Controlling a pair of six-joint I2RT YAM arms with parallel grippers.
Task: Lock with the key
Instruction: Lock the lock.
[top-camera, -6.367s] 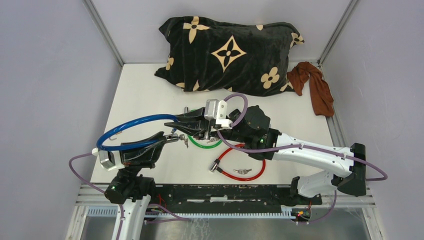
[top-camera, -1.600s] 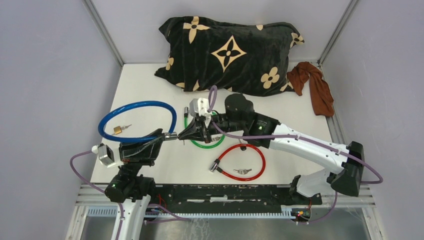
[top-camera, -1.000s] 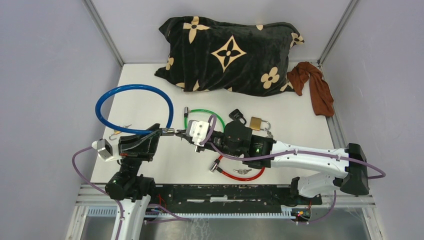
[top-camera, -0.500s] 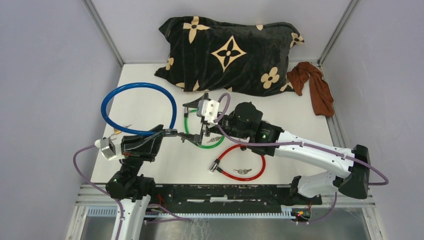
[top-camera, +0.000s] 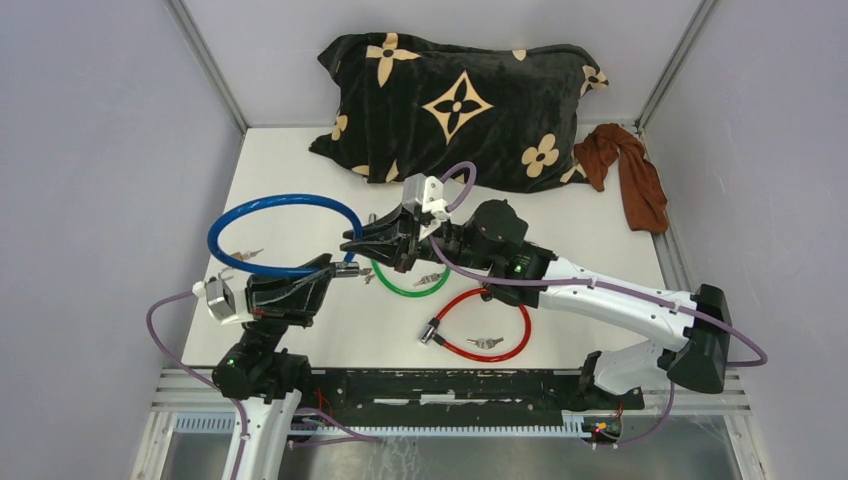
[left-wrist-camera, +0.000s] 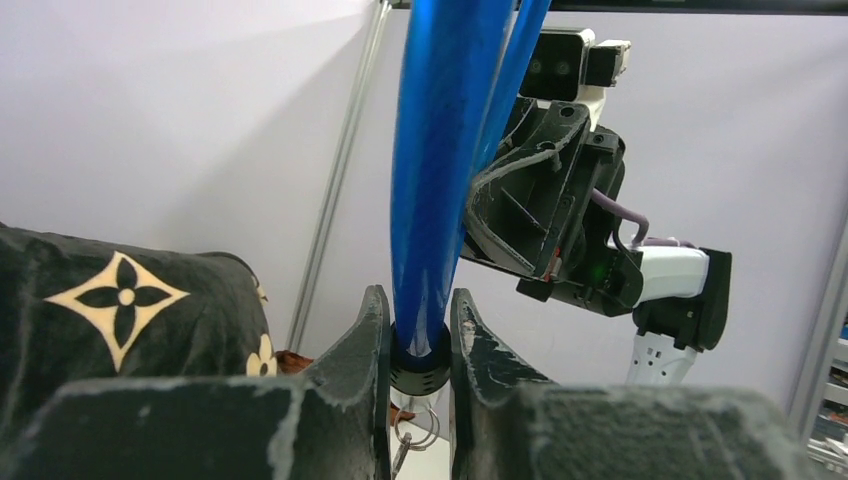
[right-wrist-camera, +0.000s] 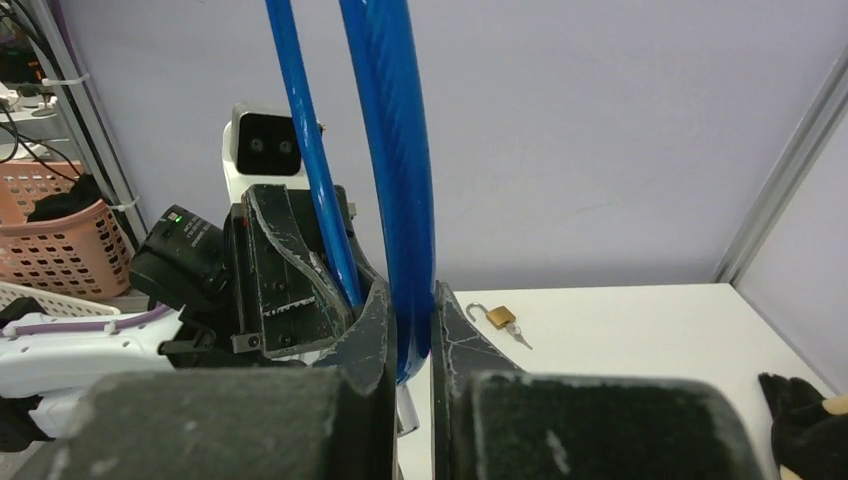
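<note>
A blue cable lock (top-camera: 285, 200) stands up off the table as a loop. My left gripper (top-camera: 345, 270) is shut on its black collar end (left-wrist-camera: 418, 365). Below that collar a key ring (left-wrist-camera: 425, 430) hangs with small keys (top-camera: 368, 278). My right gripper (top-camera: 350, 243) meets it from the right and is shut on the blue cable (right-wrist-camera: 395, 180) just above its other end. In the right wrist view the cable sits tight between the right gripper (right-wrist-camera: 410, 330) jaws. The left gripper (left-wrist-camera: 418, 330) presses both sides of the collar. The two ends are close together.
A green cable lock (top-camera: 405, 288) and a red cable lock (top-camera: 490, 322) with keys (top-camera: 487, 343) lie under the right arm. A small brass padlock (top-camera: 240, 255) with a key lies at the left. A black patterned pillow (top-camera: 460, 100) and a brown cloth (top-camera: 630, 175) sit at the back.
The right gripper left the lock's key end, rose with open jaws, then closed on the blue cable's other end. The blue loop swung slightly right and toward me.
</note>
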